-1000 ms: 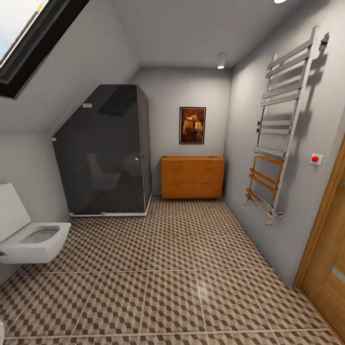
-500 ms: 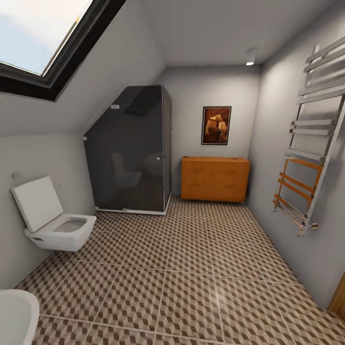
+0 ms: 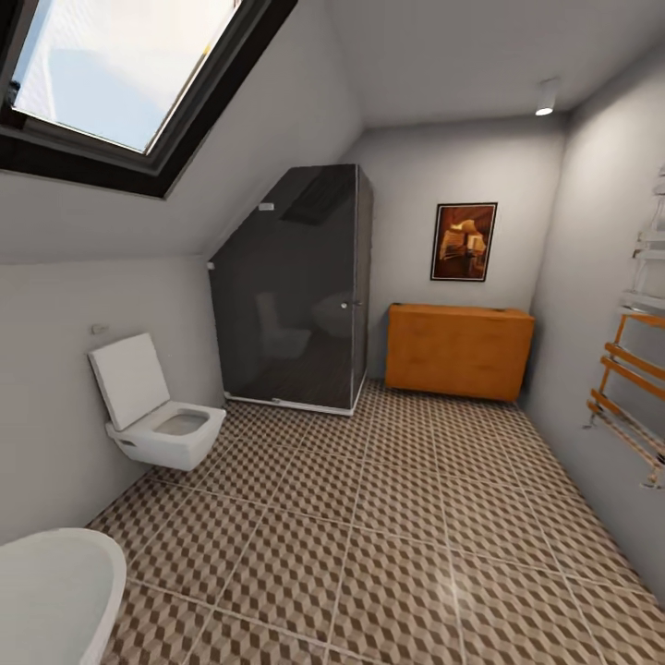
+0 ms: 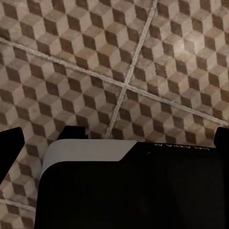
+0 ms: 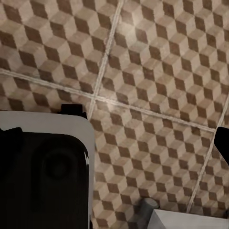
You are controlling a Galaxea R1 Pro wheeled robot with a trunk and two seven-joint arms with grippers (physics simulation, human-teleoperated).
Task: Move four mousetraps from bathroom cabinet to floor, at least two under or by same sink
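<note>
Head view swung left since earlier frames: cabinet (image 3: 459,351) now right of centre against far wall, beside dark shower enclosure (image 3: 296,291). Toilet (image 3: 157,411) fully visible on left wall, lid up. Sink (image 3: 57,591) rim larger at bottom left. Towel rail (image 3: 633,369) mostly cut off at right edge. Skylight (image 3: 120,74) bigger. Bathroom floor (image 3: 416,536) bare. Mousetraps not spotted. Wrist views aimed down at tiles; jaw state of either gripper: cannot tell.

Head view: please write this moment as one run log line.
phase: in transit | cabinet: far wall, closed | sink: near left | bathroom floor: no mousetraps seen | toilet: left wall
</note>
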